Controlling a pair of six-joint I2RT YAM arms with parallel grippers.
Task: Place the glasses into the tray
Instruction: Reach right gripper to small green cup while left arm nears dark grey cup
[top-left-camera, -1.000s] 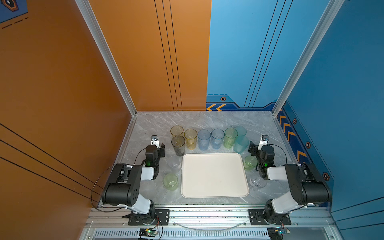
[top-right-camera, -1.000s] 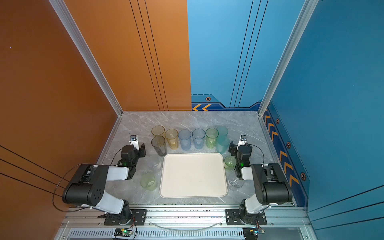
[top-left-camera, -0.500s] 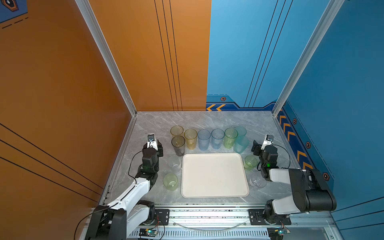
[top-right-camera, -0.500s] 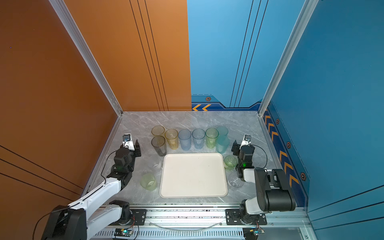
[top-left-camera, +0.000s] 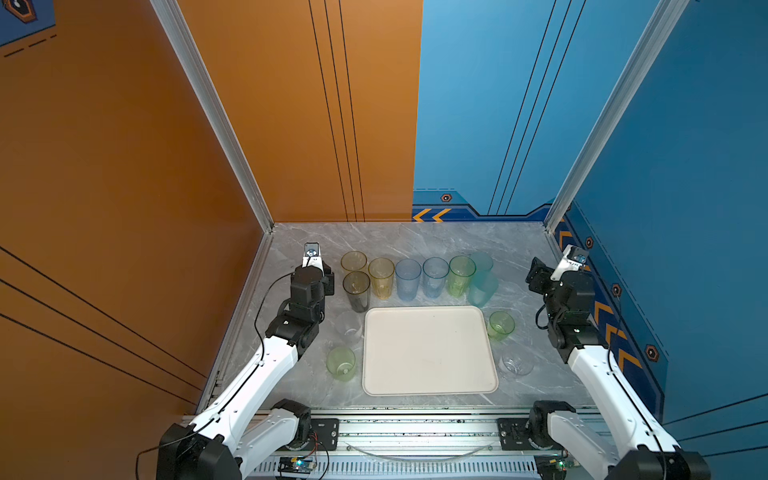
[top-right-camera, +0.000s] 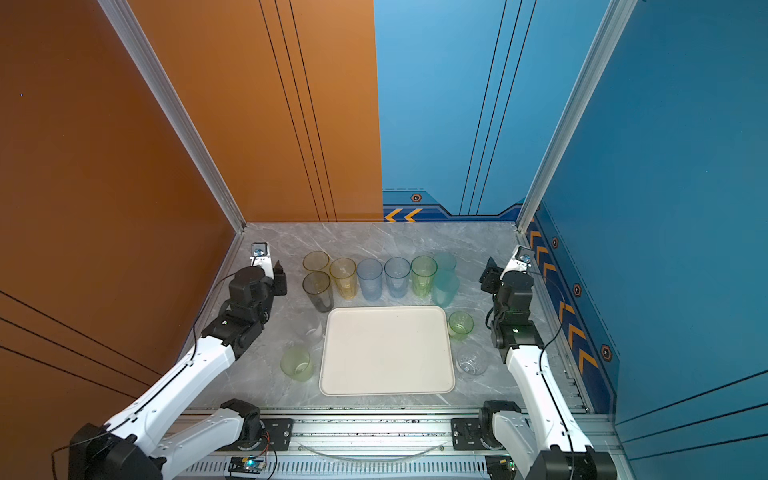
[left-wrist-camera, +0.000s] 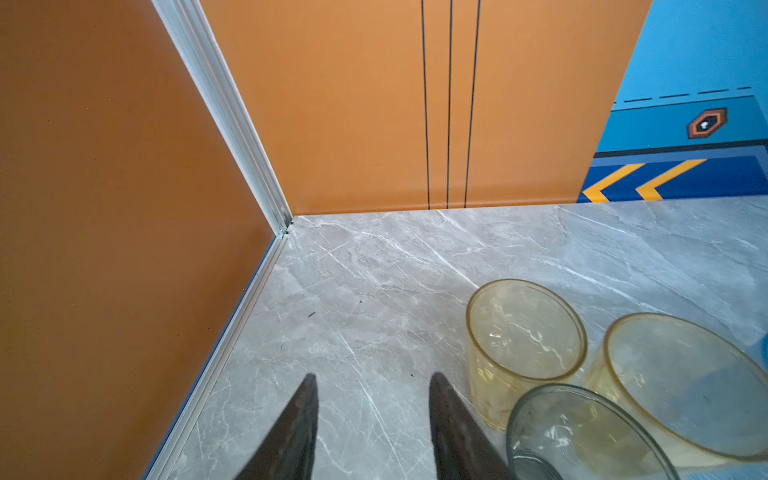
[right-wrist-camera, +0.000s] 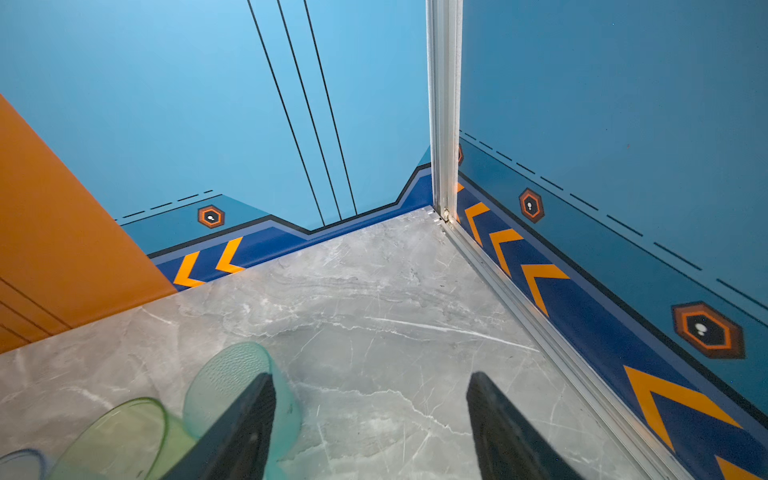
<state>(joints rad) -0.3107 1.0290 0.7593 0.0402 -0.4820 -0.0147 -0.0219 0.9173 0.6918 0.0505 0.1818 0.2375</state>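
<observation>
Left gripper (left-wrist-camera: 372, 378) and right gripper (right-wrist-camera: 370, 376) — jaws apart, holding nothing; glasses (top-left-camera: 408, 280) seemingly all beside the tray (top-left-camera: 428, 353), lower centre.

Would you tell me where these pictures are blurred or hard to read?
Left wrist view: the smoky grey translucent tumbler is soft; right wrist view: the green translucent tumbler blurs too; in both top views a clear short tumbler nearly vanishes against the marble tabletop.

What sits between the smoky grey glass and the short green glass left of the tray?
A short clear glass, upright, just off the tray along its left rim. It shows in both top views, faintly; neither wrist view catches it.
</observation>
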